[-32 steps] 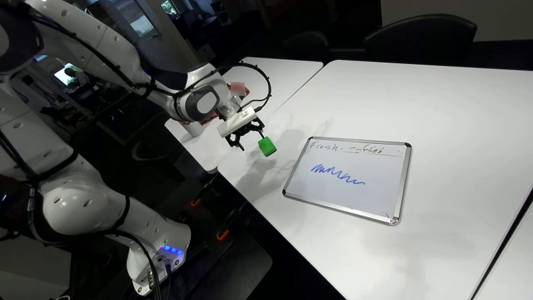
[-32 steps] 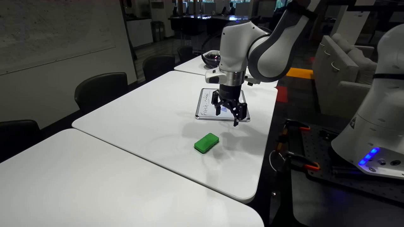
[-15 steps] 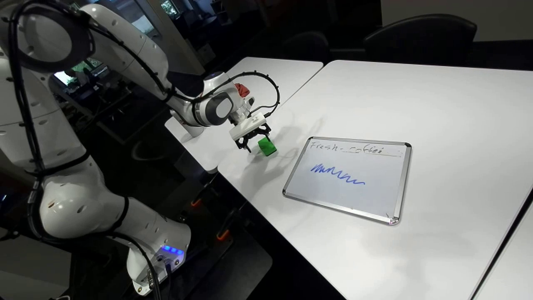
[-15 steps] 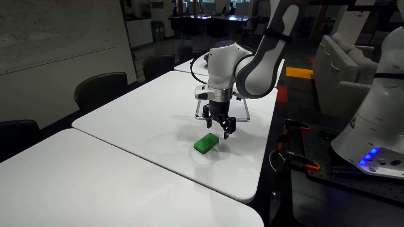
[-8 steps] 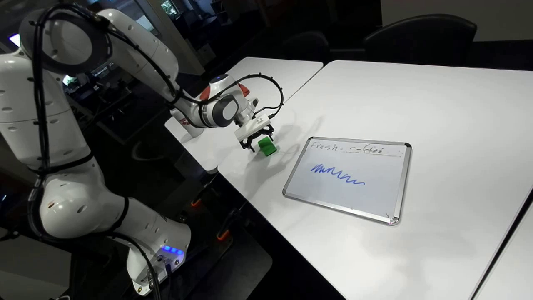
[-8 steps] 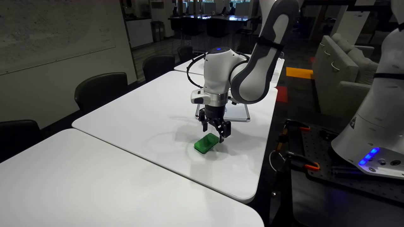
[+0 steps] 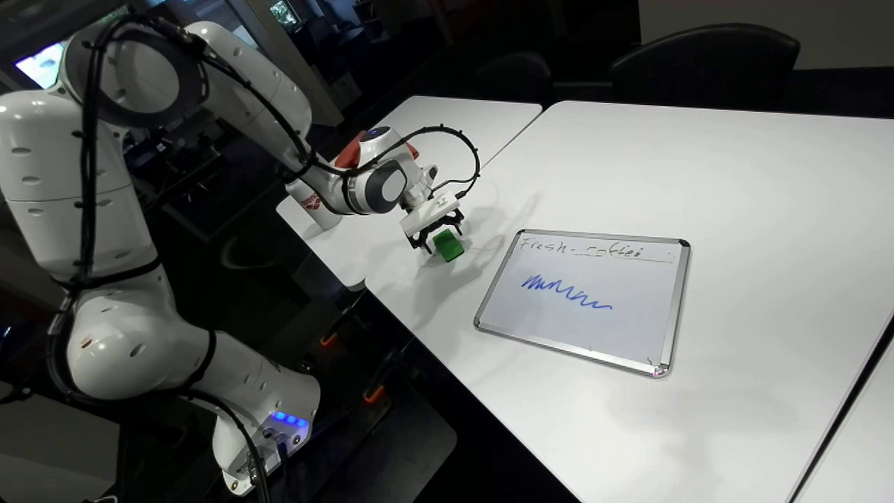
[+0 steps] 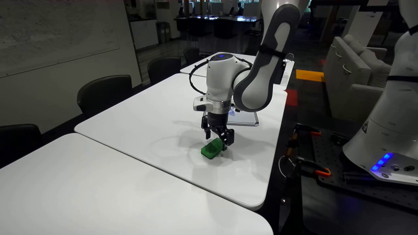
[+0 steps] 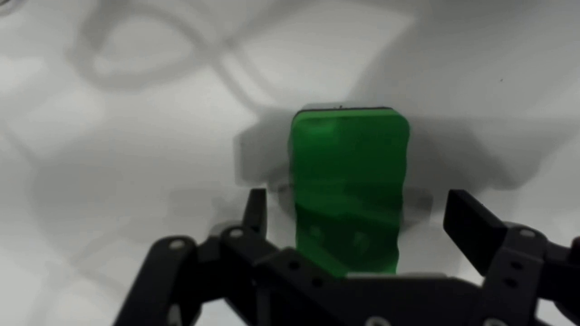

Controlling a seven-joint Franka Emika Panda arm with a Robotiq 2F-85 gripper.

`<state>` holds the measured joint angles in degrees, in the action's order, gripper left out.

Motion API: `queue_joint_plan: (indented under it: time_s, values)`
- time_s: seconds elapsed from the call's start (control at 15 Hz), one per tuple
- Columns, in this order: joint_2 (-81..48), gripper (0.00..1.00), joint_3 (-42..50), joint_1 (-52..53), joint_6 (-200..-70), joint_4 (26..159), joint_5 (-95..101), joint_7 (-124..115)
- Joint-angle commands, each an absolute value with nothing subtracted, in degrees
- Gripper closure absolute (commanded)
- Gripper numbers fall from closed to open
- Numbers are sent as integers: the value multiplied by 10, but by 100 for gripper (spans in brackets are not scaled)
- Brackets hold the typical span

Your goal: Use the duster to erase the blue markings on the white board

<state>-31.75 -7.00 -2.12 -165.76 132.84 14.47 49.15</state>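
The duster, a green block [image 7: 451,249], lies flat on the white table. It also shows in the other views [image 8: 210,150] [image 9: 349,154]. My gripper [image 7: 444,241] is open and empty, pointing down just above the duster. In the wrist view the fingers [image 9: 358,192] stand on either side of the duster, with a gap on each side. In an exterior view the near finger [image 8: 216,143] overlaps the duster's end. The white board [image 7: 594,339] lies flat with blue wavy markings [image 7: 566,290] in its middle and dark handwriting above. The arm partly hides the board [image 8: 243,119].
A white cylinder with red print [image 7: 314,204] and a red item [image 7: 349,152] stand behind the wrist. The table's edge [image 7: 447,360] runs along the robot's side. Black chairs [image 8: 104,93] stand along the far side. Orange-tipped clamps [image 8: 321,173] hold the robot's base.
My gripper has come down and across, away from the board in an exterior view, until its open fingers are over the duster. The duster and board have not moved.
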Motion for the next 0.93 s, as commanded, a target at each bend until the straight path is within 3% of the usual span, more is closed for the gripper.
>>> queue_joint_plan:
  time_s: [0.0, 0.33, 0.4, 0.53, 0.87]
  values:
    - [-334, 0, -72, -18, -1666, 1311, 158, 480]
    - [-345, 1, -68, -8, -1667, 1303, 164, 476]
    - [-346, 26, -69, -8, -1668, 1303, 165, 477]
    - [-348, 29, -69, -6, -1668, 1302, 167, 477]
    - [-345, 66, -66, -5, -1672, 1305, 169, 474]
